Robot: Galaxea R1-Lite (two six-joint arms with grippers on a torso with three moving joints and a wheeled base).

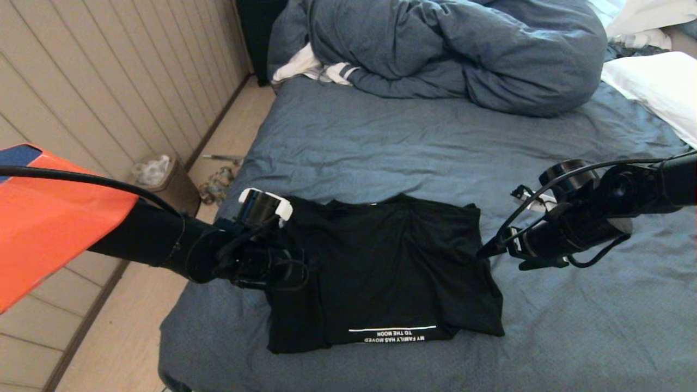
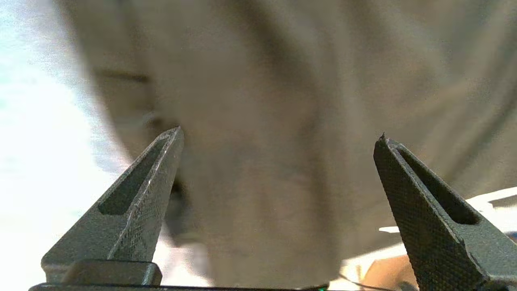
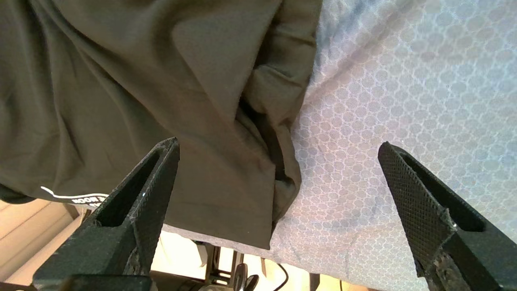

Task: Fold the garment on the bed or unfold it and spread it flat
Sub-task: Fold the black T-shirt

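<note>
The garment (image 1: 386, 272), a black T-shirt, lies partly folded near the front edge of the bed (image 1: 381, 147), with white lettering (image 1: 393, 336) along its near hem. My left gripper (image 1: 291, 269) sits low at the shirt's left edge. In the left wrist view it (image 2: 279, 135) is open, and dark fabric (image 2: 282, 81) fills the space beyond its fingers without being pinched. My right gripper (image 1: 484, 251) hovers at the shirt's right edge. It (image 3: 278, 143) is open over the folded side hem (image 3: 258, 169) and the patterned sheet (image 3: 404, 81).
A bunched blue-grey duvet (image 1: 452, 49) lies across the far part of the bed, with a white striped cloth (image 1: 310, 68) at its left and a white pillow (image 1: 659, 87) at the right. A waste bin (image 1: 163, 182) stands on the floor to the left of the bed.
</note>
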